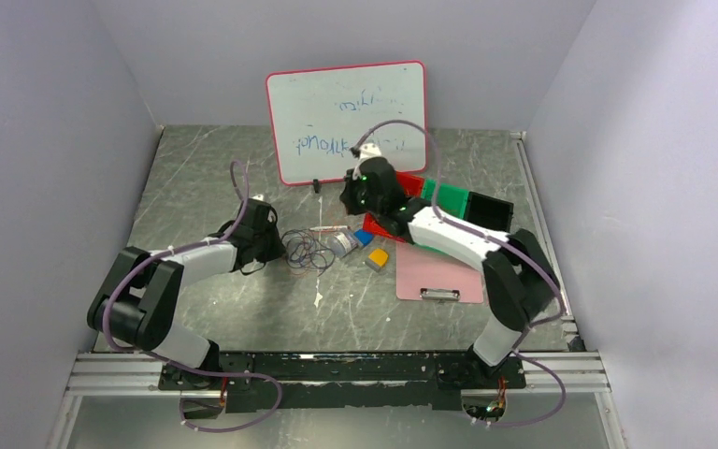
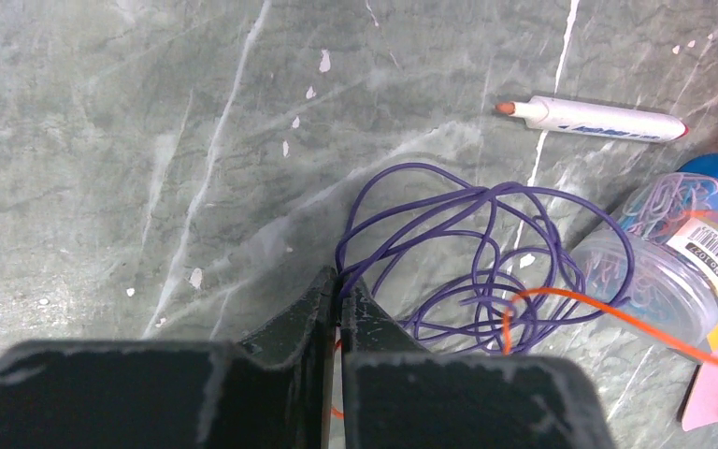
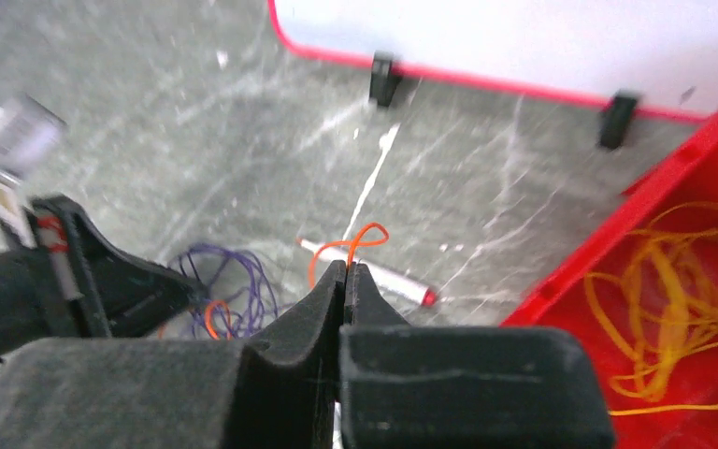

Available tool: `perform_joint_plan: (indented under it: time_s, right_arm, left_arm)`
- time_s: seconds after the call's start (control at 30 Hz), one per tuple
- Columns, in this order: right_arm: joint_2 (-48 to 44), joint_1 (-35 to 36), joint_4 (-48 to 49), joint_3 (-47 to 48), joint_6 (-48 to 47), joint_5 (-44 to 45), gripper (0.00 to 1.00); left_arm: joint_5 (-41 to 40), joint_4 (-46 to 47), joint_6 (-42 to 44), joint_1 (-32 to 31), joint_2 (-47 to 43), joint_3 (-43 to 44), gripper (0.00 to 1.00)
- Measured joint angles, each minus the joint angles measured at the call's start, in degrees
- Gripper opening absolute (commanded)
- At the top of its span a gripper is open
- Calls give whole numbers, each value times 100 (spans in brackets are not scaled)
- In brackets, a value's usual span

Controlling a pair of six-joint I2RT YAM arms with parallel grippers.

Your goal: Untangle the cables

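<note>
Bare table point(image 1: 271, 309) before cables point(image 1: 307, 250), jar point(image 2: 673, 262) seemingly touching at right

The table point(image 2: 150, 140) is smooth and marbled grey-green, stone-like, with a dull sheen and white chips. The purple cable point(image 2: 482, 194) and orange cable point(image 2: 617, 314) have smooth, slightly glossy plastic sheaths. The jar point(image 2: 617, 271) at the right edge of the left wrist view is clear plastic with a paper label. The marker point(image 2: 608, 122) is glossy white plastic. The left gripper point(image 2: 339, 279) has matt black fingers point(image 2: 290, 318), scuffed pale at the edges.

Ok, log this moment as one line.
left gripper shut on tangle | right gripper shut on orange cable | yellow cable in red bin
</note>
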Motion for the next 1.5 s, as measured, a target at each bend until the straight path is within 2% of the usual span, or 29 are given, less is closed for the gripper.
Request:
perform_joint_plan:
  time_s: [0.4,0.77,1.13,1.5]
  right_arm:
    - [-1932,-968,-24,35,-214,181,0]
    - [-2968,-1314,-269,459,-837,796,0]
    - [-3622,-1351,-291,590,-1545,1620,0]
    - [-3622,-1355,-455,448,-1703,2573,0]
  left_arm:
    - [0,50,-4,7,98,68,7]
    - [2,144,-7,15,168,96,7]
    - [15,160,-31,87,240,162,7]
    - [-31,-184,33,192,160,254,7]
